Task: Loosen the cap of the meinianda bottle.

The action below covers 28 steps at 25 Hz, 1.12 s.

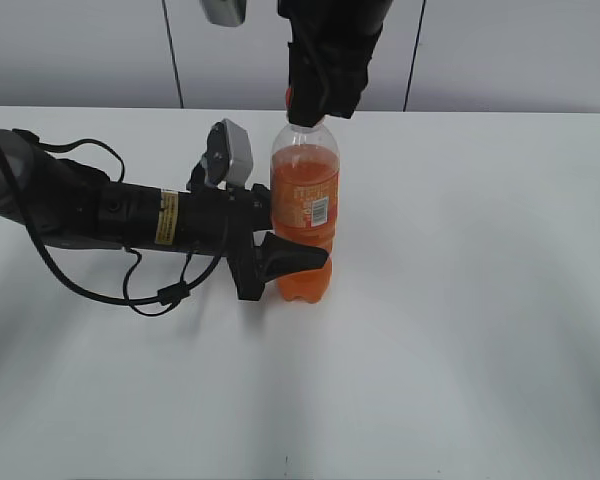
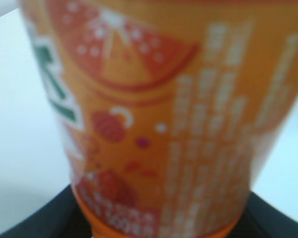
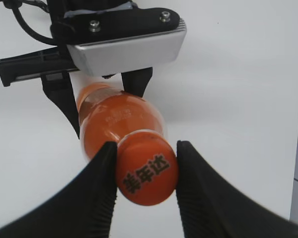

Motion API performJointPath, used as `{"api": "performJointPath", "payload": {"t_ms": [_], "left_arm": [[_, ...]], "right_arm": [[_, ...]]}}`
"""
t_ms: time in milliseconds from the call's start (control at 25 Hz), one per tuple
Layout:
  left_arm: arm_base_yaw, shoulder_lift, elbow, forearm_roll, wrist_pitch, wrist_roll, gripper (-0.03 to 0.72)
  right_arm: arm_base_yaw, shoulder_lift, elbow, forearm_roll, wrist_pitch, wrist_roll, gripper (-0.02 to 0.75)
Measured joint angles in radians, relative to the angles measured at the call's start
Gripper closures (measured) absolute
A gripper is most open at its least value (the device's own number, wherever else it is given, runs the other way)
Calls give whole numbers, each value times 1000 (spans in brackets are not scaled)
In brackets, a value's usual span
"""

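The cap (image 3: 147, 169) is judged small, stiff and rather smooth, best pinched across its sides, while the bottle (image 1: 305, 210) (upright near the middle of the table (image 1: 480, 300), largely full and so fairly heavy, with thin walls likely to give under pressure) is best braced low on its body. The right gripper (image 3: 145, 166) is seen from above closed narrowly on the cap, both fingers touching its sides. The left gripper (image 1: 280, 258) is clamped around the bottle's lower waist.

White table (image 1: 480, 300), grey wall panels (image 1: 500, 50) behind.
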Motion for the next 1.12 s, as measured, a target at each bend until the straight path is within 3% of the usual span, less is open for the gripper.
{"api": "performJointPath", "payload": {"t_ms": [560, 1120], "left_arm": [[0, 0, 0, 0, 0, 0, 285], [0, 0, 0, 0, 0, 0, 285]], "right_arm": [[0, -46, -24, 4, 3, 7, 465], [-1, -67, -155, -59, 4, 435, 465]]}}
